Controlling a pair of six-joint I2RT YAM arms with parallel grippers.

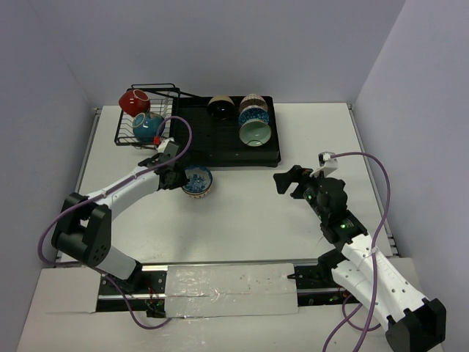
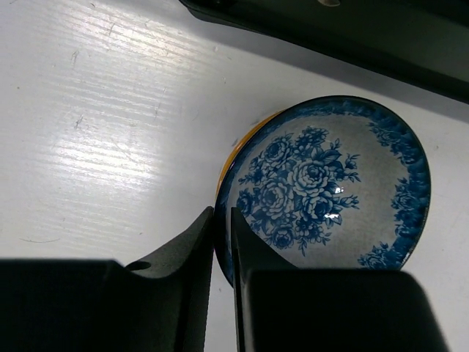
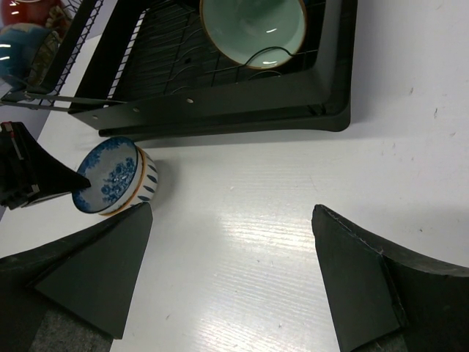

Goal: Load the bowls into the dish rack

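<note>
Left fingers (image 2: 192,242) are pinching the rim of the blue-flowered bowl (image 2: 322,191) just before the dish rack (image 1: 227,161); right fingers (image 3: 95,264) are hanging spread, farther off.

Left arm (image 1: 124,187) reaches forward, left gripper (image 2: 222,227) pinched nearly closed; right gripper (image 1: 287,182) spread wide apart.

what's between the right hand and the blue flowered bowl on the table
Only bare table separates right hand from bowl, seen in the top view.
</note>
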